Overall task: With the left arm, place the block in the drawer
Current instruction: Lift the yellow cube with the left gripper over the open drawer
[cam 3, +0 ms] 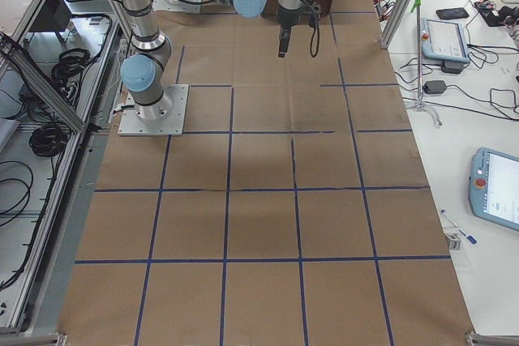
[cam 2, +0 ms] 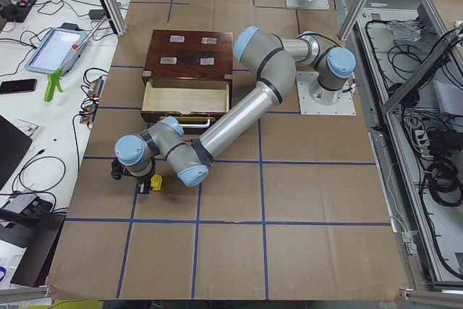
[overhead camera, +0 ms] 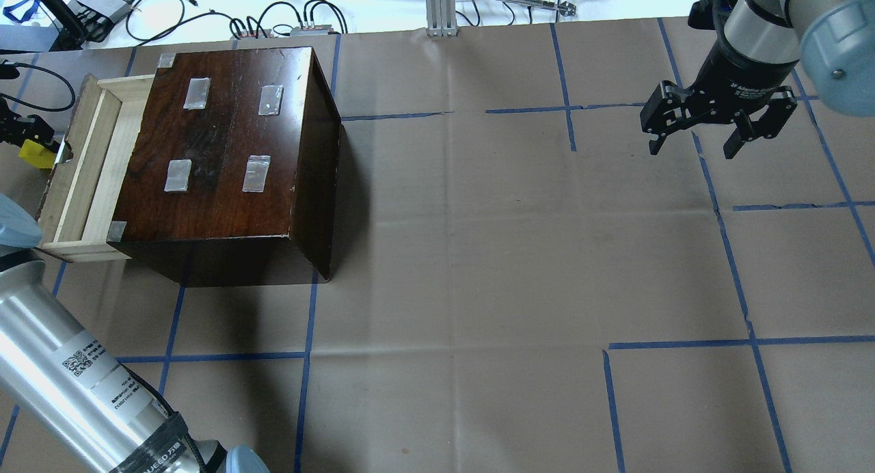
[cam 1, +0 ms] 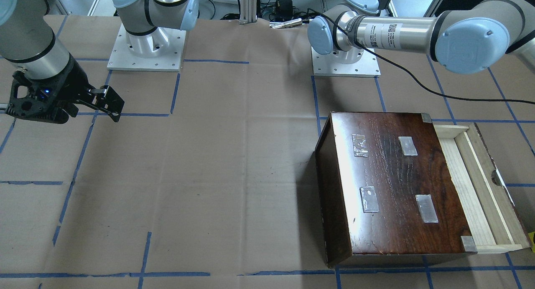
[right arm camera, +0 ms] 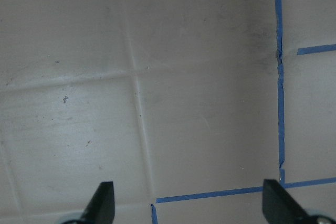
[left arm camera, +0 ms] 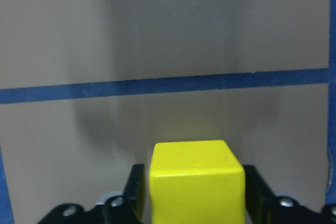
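Observation:
The yellow block (left arm camera: pixel 197 174) sits between the two black fingers (left arm camera: pixel 137 188) of my left gripper (left arm camera: pixel 195 192), which is closing on it, low over the brown paper. In the overhead view the block (overhead camera: pixel 34 154) and left gripper (overhead camera: pixel 19 132) are at the far left edge, just outside the drawer's dark front. The drawer (overhead camera: pixel 85 162) of pale wood is pulled open from the dark-brown box (overhead camera: pixel 219 138) and looks empty. My right gripper (overhead camera: pixel 692 150) is open and empty, hanging above the paper at the far right.
Blue tape lines (overhead camera: pixel 437 114) cross the brown paper table cover. Cables and devices (overhead camera: pixel 102 8) lie along the far edge behind the box. The left arm's long silver link (overhead camera: pixel 75 370) crosses the near left corner. Two arm bases (cam 1: pixel 146 46) stand at the robot's side.

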